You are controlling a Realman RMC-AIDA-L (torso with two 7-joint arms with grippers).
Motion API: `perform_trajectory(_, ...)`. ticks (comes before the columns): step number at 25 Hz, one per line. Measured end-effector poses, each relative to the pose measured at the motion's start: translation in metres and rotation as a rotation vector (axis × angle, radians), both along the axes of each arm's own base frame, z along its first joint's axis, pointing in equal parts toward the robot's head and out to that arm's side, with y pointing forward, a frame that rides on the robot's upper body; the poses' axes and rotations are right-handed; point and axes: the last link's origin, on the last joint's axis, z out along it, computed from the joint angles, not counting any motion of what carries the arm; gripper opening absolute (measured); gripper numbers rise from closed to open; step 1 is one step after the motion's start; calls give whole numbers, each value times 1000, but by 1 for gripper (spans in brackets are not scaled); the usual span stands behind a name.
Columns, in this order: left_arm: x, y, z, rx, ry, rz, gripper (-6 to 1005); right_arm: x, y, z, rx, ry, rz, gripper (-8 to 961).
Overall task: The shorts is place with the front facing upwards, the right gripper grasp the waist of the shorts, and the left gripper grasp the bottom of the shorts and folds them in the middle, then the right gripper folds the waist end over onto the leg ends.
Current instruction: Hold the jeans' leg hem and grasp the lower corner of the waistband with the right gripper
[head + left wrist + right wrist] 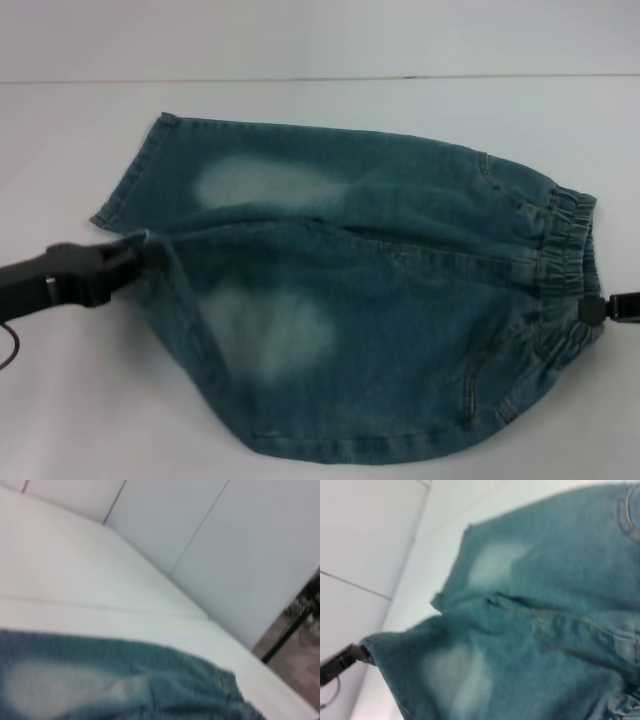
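Shorts position: You have the shorts [370, 300] lying front up on the white table [60, 130], with the leg ends toward the left gripper and the waist toward the right gripper.

Left gripper: The left gripper [135, 262] sits at the inner corner of the near leg hem, its jaws pressed together on the denim. The cloth rises to the jaws in a taut ridge, as the right wrist view also shows [367, 652].

Right gripper: The right gripper [598, 310] is at the near end of the waist [565, 250], jaws closed on the gathered elastic band.

Far leg: The far leg hem [130, 185] lies flat, beyond the left jaws and untouched.

Progress: Judge both grasps as made. The near half is lifted and bellied between the two jaws, so the lengthwise fold appears begun but not laid over.

Remaining: You still need to carry the near half over the far half, release, then bring the waist over onto the leg ends.

Watch: Uneven pull between the jaws could skew the crease.
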Motion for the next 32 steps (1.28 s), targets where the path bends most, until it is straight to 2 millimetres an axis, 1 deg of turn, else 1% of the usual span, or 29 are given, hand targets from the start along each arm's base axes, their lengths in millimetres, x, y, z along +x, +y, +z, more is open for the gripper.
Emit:
perform_trajectory(7,-5,1,1,108,-76,-8,28,-3,-10,1,90,106,22,7)
perform_trajectory(13,-4,7,0,127,-85,1,27,4,-16,5,132,114,1,8)
perform_trajectory(15,-2,8,-1,123,-89,-2,27,8,-19,10,143,106,-1,8)
perform_trajectory(18,-2,9,-3,119,-92,-2,27,19,-25,24,165,92,-28,8)
perform_trajectory(19,-2,9,-3,119,-91,-3,27,24,-29,31,147,74,-48,8)
perform_trajectory(24,-2,9,-5,120,-93,-8,28,31,-33,38,105,28,-81,9)
perform_trajectory(27,-1,9,-5,117,-93,-12,27,31,-32,38,95,30,-89,187)
perform_trajectory(32,1,10,-6,108,-89,-18,27,29,-30,36,61,30,-114,421)
